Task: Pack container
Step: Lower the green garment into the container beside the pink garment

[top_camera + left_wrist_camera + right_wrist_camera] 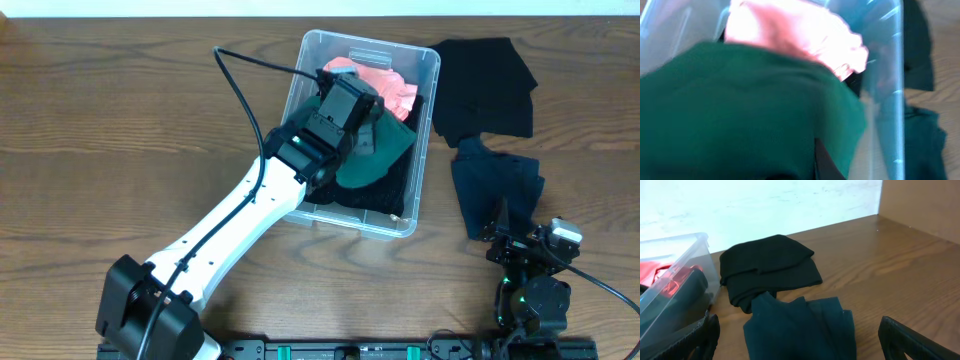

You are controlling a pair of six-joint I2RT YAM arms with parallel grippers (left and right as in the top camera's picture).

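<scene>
The clear container point(430, 60) stands at the back middle of the table, holding a pink cloth point(390, 85), a green cloth point(385, 150) and dark fabric point(370, 195). My left gripper point(362, 125) is held above it and is shut on the green cloth point(740, 110), which fills the left wrist view and hides the fingers. The pink cloth point(795, 35) lies behind it against the container wall point(890, 75). My right gripper point(807, 345) stands open near the table's front right, just short of a dark teal cloth point(800, 330), with nothing between its fingers.
A black folded cloth point(485, 85) lies right of the container, also seen as the black cloth point(767, 265) in the right wrist view. The dark teal cloth point(495, 185) lies in front of it. A black cable point(240, 95) runs along the left arm.
</scene>
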